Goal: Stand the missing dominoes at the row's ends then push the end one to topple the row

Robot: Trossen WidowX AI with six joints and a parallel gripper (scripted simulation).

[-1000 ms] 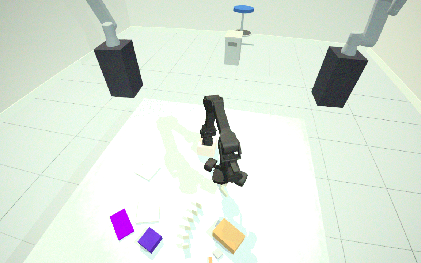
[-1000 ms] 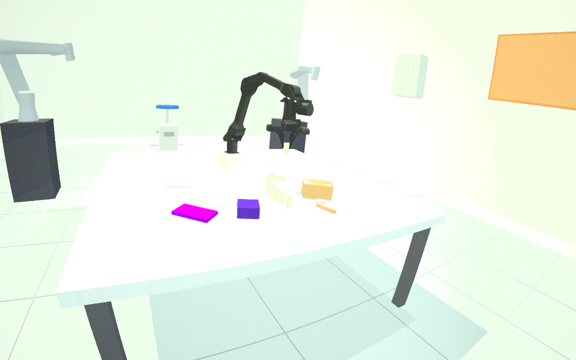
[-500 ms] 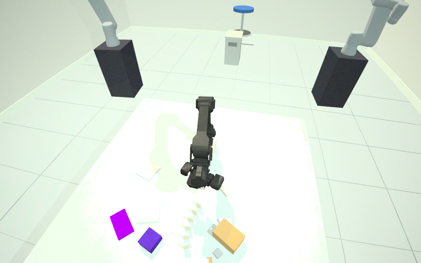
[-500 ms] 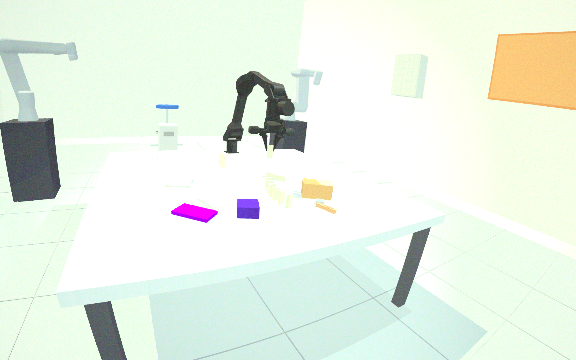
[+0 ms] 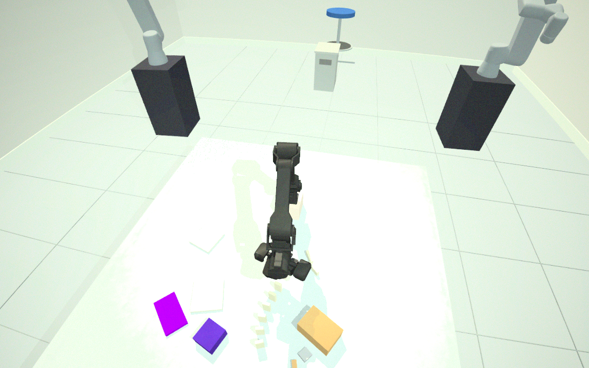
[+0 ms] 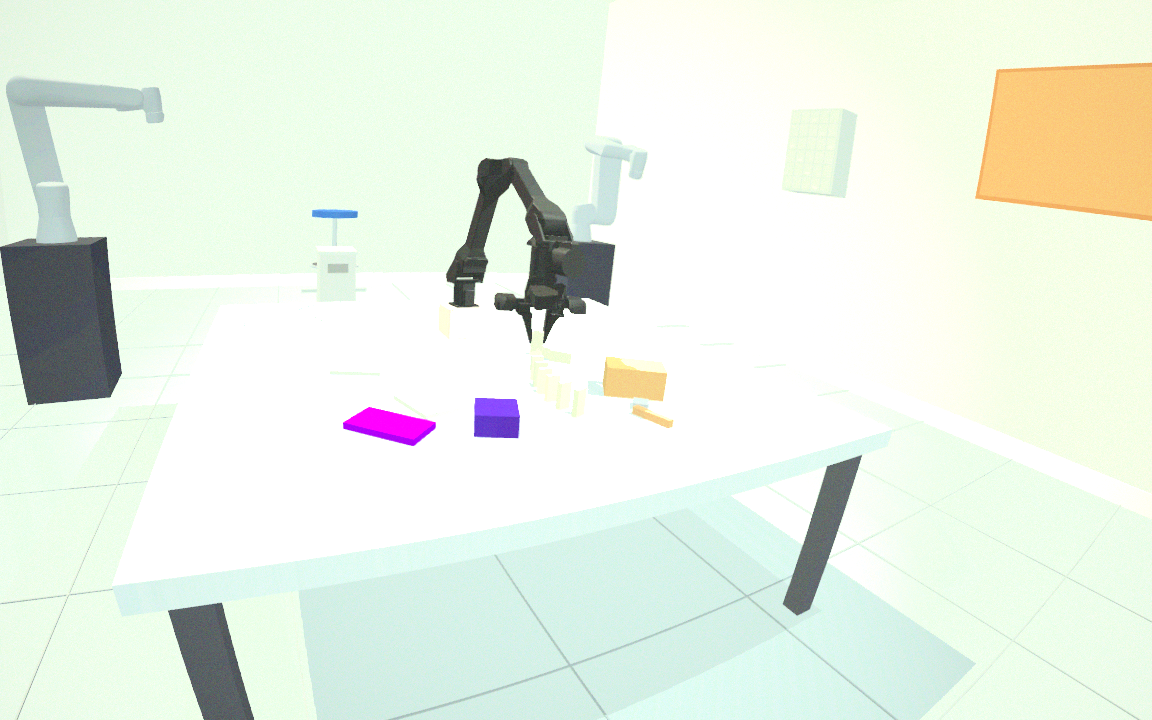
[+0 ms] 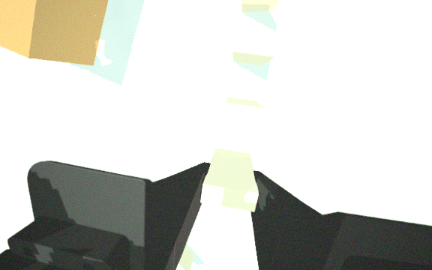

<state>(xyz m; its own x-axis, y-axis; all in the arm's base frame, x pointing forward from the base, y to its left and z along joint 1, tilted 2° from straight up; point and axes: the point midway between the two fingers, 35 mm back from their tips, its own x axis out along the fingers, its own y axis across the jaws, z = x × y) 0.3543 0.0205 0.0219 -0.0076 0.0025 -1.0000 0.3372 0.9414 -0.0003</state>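
Observation:
My gripper (image 6: 537, 336) (image 7: 230, 174) is shut on a pale cream domino (image 6: 537, 343) (image 7: 232, 169), held upright just beyond the far end of the standing row. In the top view the hand hides the held domino. Whether its foot touches the table I cannot tell. Several pale dominoes stand in a slightly curved row; the nearest-to-camera one (image 5: 259, 343) (image 6: 579, 401) and the far-end one (image 5: 277, 286) are upright. Pale pieces (image 5: 313, 267) (image 6: 555, 355) lie flat beside the hand; where one ends and another begins is unclear.
An orange box (image 5: 319, 329) (image 6: 634, 378) (image 7: 66, 34) sits beside the row, with a small grey block (image 5: 304, 354) and orange stick (image 5: 293, 363) (image 6: 652, 416) near it. Across the row are a purple block (image 5: 209, 335) (image 6: 496, 418), a magenta slab (image 5: 170, 314) (image 6: 388, 426) and white slabs.

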